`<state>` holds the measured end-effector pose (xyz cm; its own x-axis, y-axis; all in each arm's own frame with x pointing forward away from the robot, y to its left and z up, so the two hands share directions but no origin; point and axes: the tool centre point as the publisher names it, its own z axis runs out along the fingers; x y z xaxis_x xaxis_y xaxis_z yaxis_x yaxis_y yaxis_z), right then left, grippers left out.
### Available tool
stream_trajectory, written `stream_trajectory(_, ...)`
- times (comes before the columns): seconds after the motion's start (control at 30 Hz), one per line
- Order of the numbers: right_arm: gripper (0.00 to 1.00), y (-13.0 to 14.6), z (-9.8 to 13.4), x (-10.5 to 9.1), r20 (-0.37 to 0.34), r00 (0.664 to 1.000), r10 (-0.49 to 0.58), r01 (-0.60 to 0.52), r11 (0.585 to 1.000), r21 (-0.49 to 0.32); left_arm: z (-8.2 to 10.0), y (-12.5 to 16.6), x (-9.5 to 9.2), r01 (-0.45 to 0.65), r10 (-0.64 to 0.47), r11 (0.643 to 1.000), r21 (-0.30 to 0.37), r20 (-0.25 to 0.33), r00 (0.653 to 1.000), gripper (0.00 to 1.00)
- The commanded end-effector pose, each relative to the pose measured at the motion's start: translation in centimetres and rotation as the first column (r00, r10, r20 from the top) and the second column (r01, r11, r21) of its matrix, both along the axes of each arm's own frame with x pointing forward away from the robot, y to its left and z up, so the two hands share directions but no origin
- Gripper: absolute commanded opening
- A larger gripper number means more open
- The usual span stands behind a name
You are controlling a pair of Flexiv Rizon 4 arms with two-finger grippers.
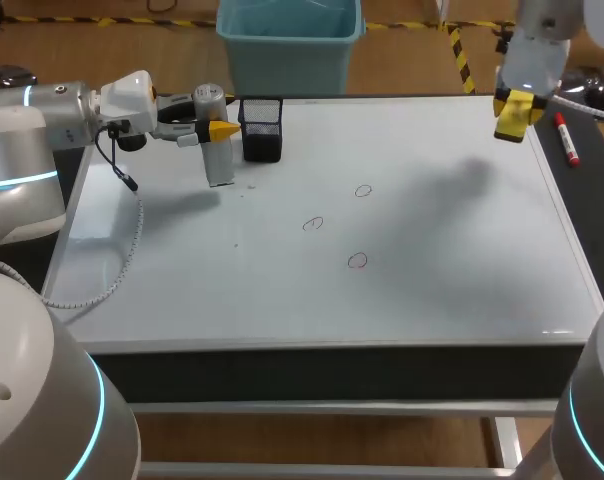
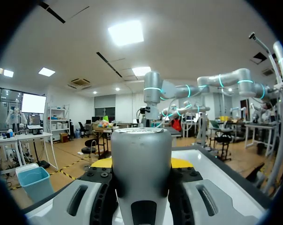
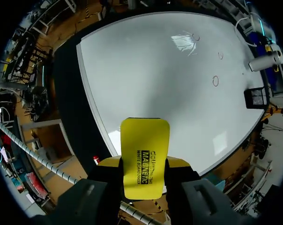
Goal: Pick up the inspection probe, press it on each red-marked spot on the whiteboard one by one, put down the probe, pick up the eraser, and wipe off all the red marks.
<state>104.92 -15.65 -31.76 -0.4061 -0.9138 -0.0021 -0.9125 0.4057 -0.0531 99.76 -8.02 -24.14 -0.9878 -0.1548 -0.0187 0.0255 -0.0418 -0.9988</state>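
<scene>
Probe (image 1: pixel 219 165) is a stiff, smooth grey cylinder, likely light but slippery, clenched mid-body by the left jaws, upright at the far left part of the whiteboard (image 1: pixel 452 290). Eraser (image 1: pixel 513 114), a rigid yellow block, sits gripped across its long edges in the right jaws over the whiteboard's far right corner; red marks (image 1: pixel 357 261) lie mid-whiteboard.

Left, probe (image 1: pixel 218 160) beside basket (image 1: pixel 261 129); marks (image 1: pixel 357 261) on whiteboard (image 1: pixel 462 260) (marker (image 1: pixel 566 138) right).

table (image 1: pixel 332 365): dark top; whiteboard (image 1: pixel 452 250) covers most of it
on whiteboard: black mesh holder (image 1: pixel 261 129), far edge, left of the middle; three red marks (image 1: pixel 357 261)
right strip: red marker (image 1: pixel 567 139)
</scene>
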Motion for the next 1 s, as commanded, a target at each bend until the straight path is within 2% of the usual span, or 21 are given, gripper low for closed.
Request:
stream_trajectory(0.03,0.0,-0.6,0.0,-0.8,0.006,1.0,-0.006,0.006,1.0,-0.005,0.0,0.0,0.0,0.0,0.0,1.0,-0.002,0.002,1.0,0.0)
stream_trajectory(0.27,0.0,-1.1,-0.2,-1.2,0.004,0.999,-0.048,0.048,0.999,0.007,0.0,0.0,0.0,0.0,0.0,1.0,-0.002,0.002,1.0,0.0)
stream_trajectory(0.9,0.0,-1.0,-0.1,-1.4,0.002,0.999,-0.05,0.05,0.999,0.009,0.0,0.0,0.0,0.0,0.0,1.0,-0.002,0.002,1.0,0.0)
stream_trajectory(1.0,0.0,-1.0,-0.1,-1.4,0.002,0.999,-0.05,0.05,0.999,0.009,0.9,-1.6,0.8,0.033,-0.033,0.999,0.008,0.005,0.999,0.0)
